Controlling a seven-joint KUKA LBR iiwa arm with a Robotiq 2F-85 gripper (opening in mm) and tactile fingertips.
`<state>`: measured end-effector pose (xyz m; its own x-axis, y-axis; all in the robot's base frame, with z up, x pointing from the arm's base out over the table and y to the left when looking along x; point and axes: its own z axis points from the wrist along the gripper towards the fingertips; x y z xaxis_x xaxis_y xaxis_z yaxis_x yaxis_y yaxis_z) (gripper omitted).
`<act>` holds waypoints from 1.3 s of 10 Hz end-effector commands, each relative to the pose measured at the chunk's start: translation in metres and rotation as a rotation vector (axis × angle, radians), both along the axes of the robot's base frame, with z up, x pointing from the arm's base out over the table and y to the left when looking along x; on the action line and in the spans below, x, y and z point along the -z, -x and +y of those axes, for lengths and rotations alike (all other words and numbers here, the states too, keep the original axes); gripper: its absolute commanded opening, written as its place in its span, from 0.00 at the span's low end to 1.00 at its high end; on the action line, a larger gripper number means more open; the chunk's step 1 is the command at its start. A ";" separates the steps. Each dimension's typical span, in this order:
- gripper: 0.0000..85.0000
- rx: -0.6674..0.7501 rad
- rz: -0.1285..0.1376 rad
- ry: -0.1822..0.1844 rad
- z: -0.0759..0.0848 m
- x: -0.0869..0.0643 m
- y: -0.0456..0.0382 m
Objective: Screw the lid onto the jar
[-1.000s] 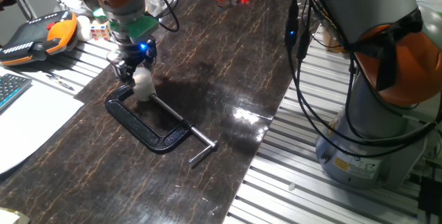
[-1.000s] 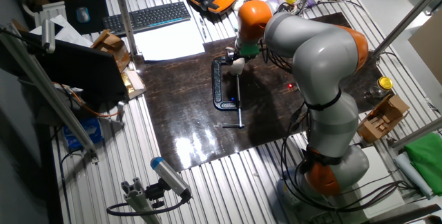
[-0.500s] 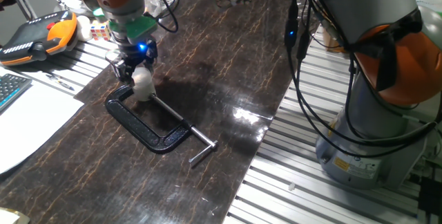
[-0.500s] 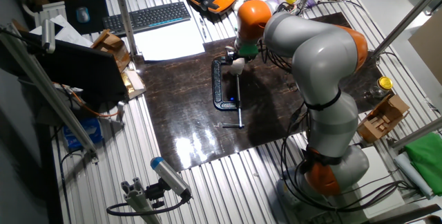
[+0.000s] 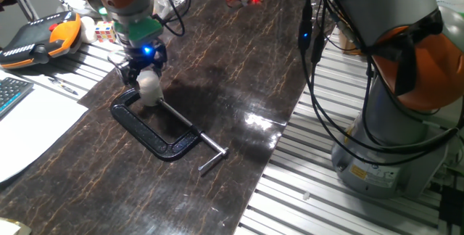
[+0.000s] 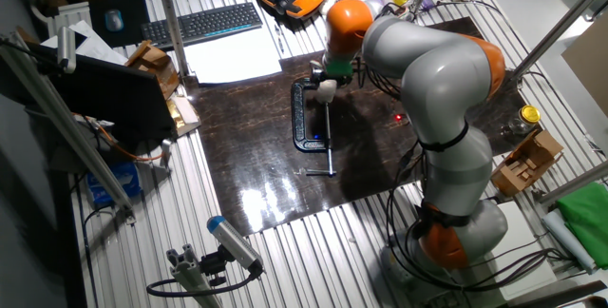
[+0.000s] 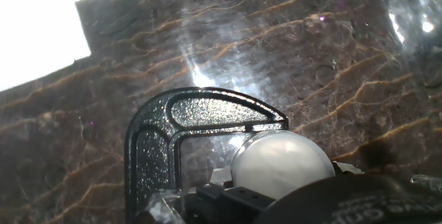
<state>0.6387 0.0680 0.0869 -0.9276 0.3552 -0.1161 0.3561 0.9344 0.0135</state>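
A small whitish jar [image 5: 150, 96] stands at the top jaw of the black C-clamp [image 5: 154, 135] on the dark marbled table. The pale lid [image 5: 148, 81] sits on top of it. My gripper [image 5: 144, 75] comes down from above, its dark fingers closed around the lid. In the hand view the lid [image 7: 280, 163] fills the lower middle as a white dome right at my fingers, with the clamp's frame [image 7: 173, 124] curving round it; the jar below is hidden there. From the other fixed view the white lid [image 6: 326, 86] shows just under my hand.
The clamp's screw bar and handle [image 5: 210, 154] stretch toward the table's front. An orange teach pendant [image 5: 40, 38] and white paper [image 5: 32, 130] lie to the left. The robot base [image 5: 395, 119] and hanging cables [image 5: 312, 39] stand at the right.
The hand stays on the lid over the jar; at most it has twisted slightly. The clamp has not moved.
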 end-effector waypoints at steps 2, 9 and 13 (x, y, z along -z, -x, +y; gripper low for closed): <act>0.81 0.055 0.004 0.000 0.000 0.000 0.0000; 0.81 0.262 0.002 -0.021 0.000 0.001 0.0010; 0.81 0.361 0.003 -0.030 0.000 0.002 0.0007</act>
